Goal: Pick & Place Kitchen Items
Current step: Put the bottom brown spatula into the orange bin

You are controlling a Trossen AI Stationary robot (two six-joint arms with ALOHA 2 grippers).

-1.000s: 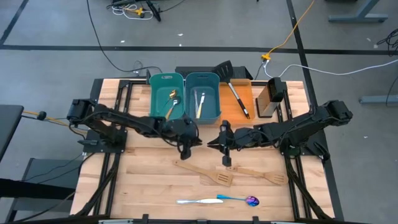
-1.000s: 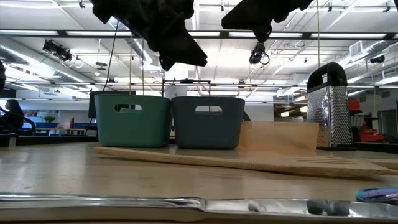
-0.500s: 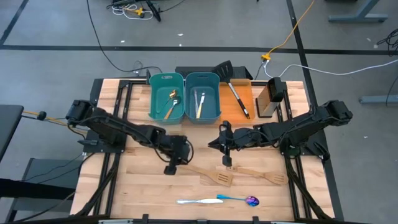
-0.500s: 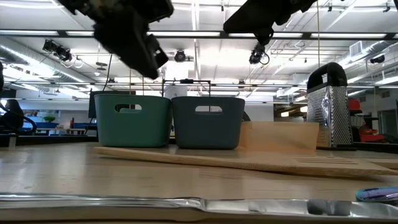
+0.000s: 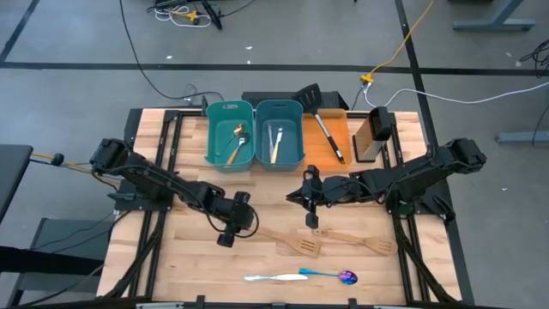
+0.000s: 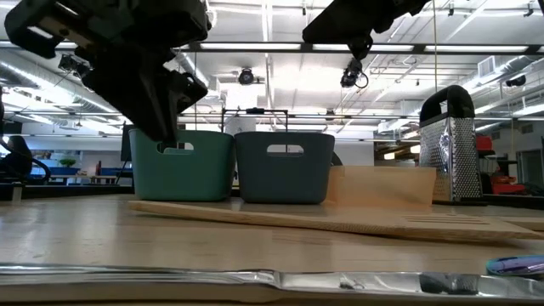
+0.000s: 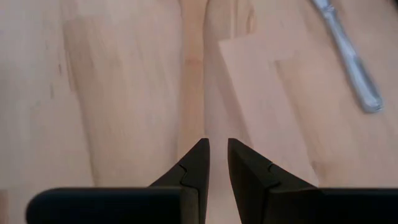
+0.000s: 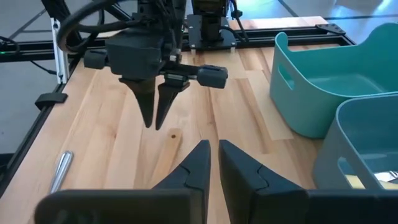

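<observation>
**Left gripper poised over a wooden spatula handle: risks of the approach**

The jaws of the left gripper [image 7: 213, 163] are seen nearly pressed together, only a thin slit being left between the tips, and nothing is pinched. They are pointed down over the handle end of the nearer-left wooden spatula [image 5: 283, 238], which lies flat on the table [image 5: 189, 257]. With so narrow a gap, the handle could be struck or pushed along the boards rather than straddled, unless the jaws are spread first. A thin, flat handle may also be skidded or tipped by an off-centre closure. The second wooden spatula [image 5: 358, 241] lies just to the right, and the silver utensil [image 5: 273, 277] and purple spoon [image 5: 333, 275] lie at the near edge; these could be knocked if the first spatula is swept. The right gripper [image 8: 210, 159], likewise almost closed and empty, is held above the table centre, close enough for the arms to clash. The teal bins [image 5: 255, 131] stand at the far side.
</observation>
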